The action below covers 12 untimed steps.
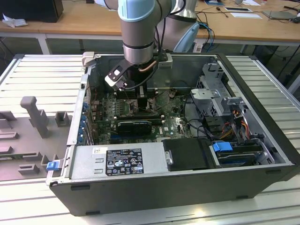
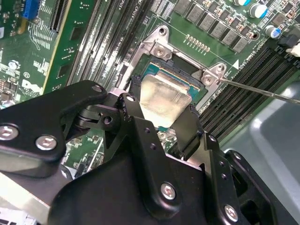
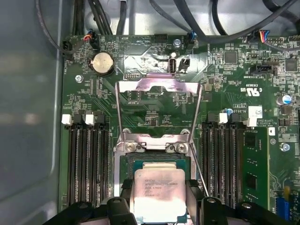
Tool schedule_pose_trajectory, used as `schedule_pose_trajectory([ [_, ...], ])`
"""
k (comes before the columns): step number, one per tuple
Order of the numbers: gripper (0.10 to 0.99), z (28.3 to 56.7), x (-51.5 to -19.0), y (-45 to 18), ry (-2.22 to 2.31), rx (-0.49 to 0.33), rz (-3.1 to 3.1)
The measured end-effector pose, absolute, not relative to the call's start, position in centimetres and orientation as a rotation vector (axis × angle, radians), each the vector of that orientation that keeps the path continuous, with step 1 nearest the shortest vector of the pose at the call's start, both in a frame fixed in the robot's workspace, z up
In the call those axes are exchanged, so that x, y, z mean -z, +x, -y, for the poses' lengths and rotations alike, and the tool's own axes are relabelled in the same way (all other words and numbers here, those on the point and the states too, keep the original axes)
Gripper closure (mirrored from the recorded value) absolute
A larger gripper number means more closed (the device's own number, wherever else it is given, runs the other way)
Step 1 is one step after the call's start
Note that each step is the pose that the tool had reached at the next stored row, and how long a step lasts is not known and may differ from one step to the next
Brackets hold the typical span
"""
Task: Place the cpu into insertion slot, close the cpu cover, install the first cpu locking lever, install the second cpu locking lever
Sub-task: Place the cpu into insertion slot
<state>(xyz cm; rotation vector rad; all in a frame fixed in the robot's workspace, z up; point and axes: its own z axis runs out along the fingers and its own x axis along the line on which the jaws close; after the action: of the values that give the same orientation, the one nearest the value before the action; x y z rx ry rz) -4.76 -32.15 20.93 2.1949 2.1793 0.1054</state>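
Observation:
In both wrist views the cpu [image 3: 158,193] [image 2: 164,97], a pale silver square chip, sits between my gripper's [image 3: 159,202] [image 2: 161,112] black fingers [image 3: 193,199], which press its two sides. It is directly over the insertion slot [image 3: 123,171]; whether it is seated I cannot tell. The cpu cover [image 3: 159,86], a silver frame with a cut-out middle, stands swung open beyond the slot. Thin wire locking levers [image 3: 198,154] [image 2: 262,91] stand raised beside the socket. In the exterior view my gripper [image 1: 140,96] reaches down into the open computer case.
Black memory slots [image 3: 86,159] [image 3: 225,159] flank the socket. A coin battery [image 3: 102,62] and cables lie beyond the cover. In the exterior view a black card [image 1: 136,125], a drive cage [image 1: 215,93] and a power supply [image 1: 117,159] crowd the case.

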Motion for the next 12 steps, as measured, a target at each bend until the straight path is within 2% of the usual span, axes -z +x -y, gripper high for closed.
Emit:
schedule_pose_trajectory([
  [12,0.557,32.01,-20.14,-4.76,2.196,-0.105,-2.177],
])
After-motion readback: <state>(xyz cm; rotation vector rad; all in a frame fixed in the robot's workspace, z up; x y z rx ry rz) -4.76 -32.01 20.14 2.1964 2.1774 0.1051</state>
